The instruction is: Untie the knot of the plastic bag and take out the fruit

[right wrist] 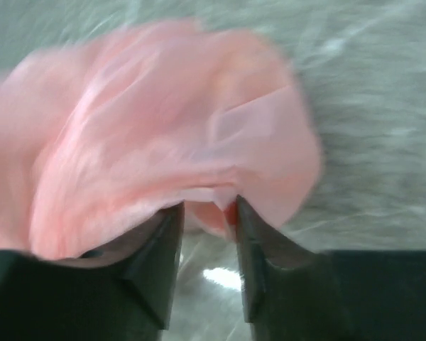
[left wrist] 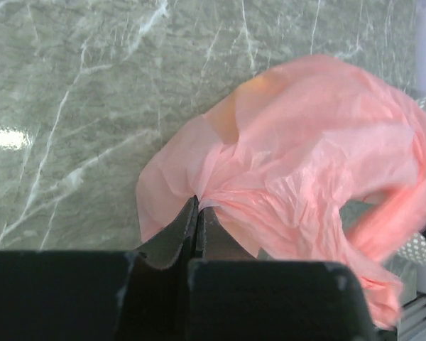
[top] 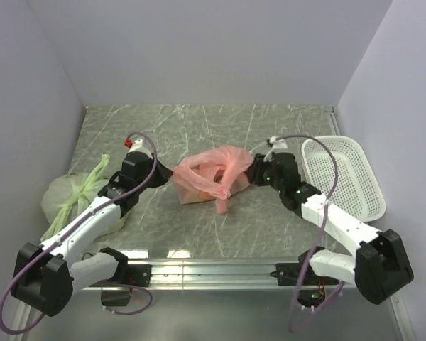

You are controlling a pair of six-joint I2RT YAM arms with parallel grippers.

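Where the two arms meet near the middle of the table [top: 199, 128], the plastic bag [top: 209, 174] lies slumped and crumpled, pink and half see-through. An orange fruit [top: 194, 193] shows through the film on the bag's left side. One twisted pink strand [top: 222, 204] trails off toward the near edge, but no fold can be told for certain as the knot.

The left gripper [top: 172, 174] is at the bag's left edge. Its fingers are pressed together with a gathered pinch of pink film caught between the tips.

The right gripper [top: 254, 167] is at the bag's right edge. In its blurred wrist view the fingers [right wrist: 163, 234] stand a narrow gap apart, with film draped over the tips and a fold dipping between them.

A white slatted basket [top: 348, 174] sits at the right wall, just beyond the right arm. A pale green bag [top: 67, 195] with a tied top lies at the far left, beside the left arm.
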